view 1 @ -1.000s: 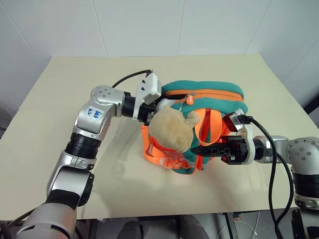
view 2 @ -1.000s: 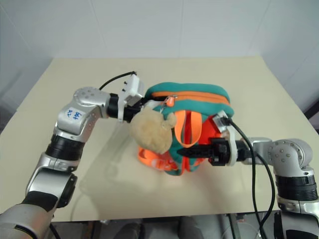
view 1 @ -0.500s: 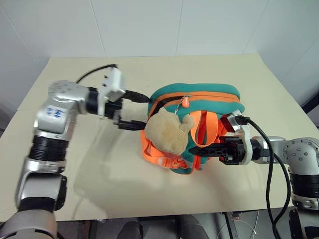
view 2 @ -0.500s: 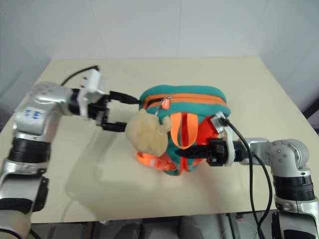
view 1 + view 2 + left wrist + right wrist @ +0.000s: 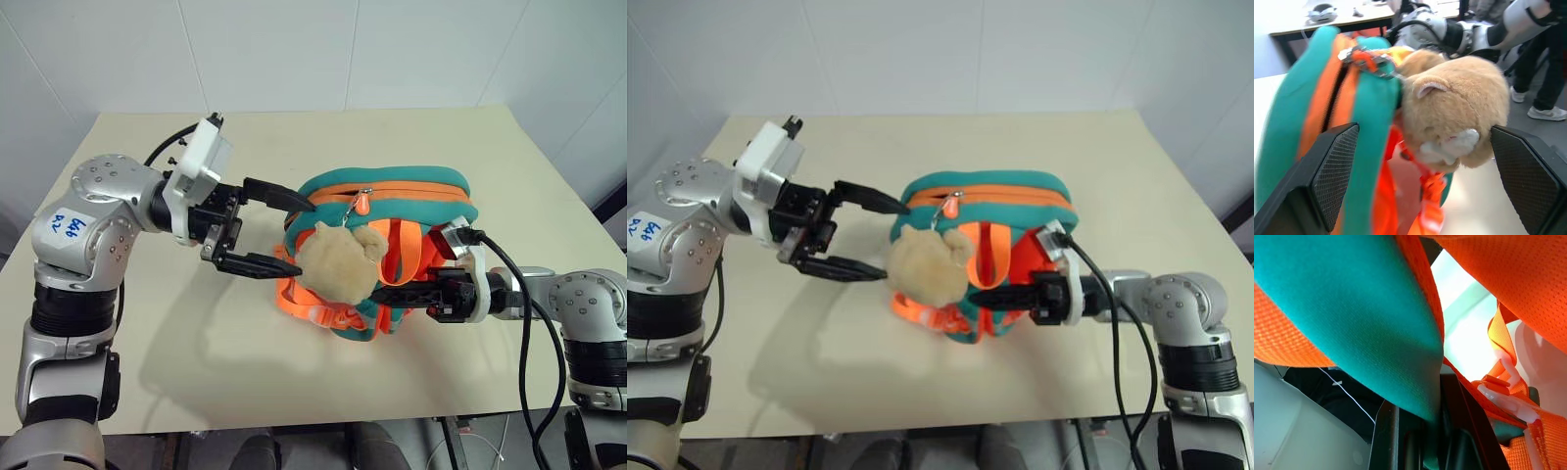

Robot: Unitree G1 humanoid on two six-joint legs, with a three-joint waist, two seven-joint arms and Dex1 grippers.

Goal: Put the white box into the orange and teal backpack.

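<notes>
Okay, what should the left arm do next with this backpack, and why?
Probably ease the open left gripper in onto the plush toy. The backpack looks zipped shut, the right gripper is shut on its strap, and the box is nowhere visible.

blue handwritten marks on a white sticker (image 5: 62,226) on the left arm's upper segment, characters not legible
</notes>
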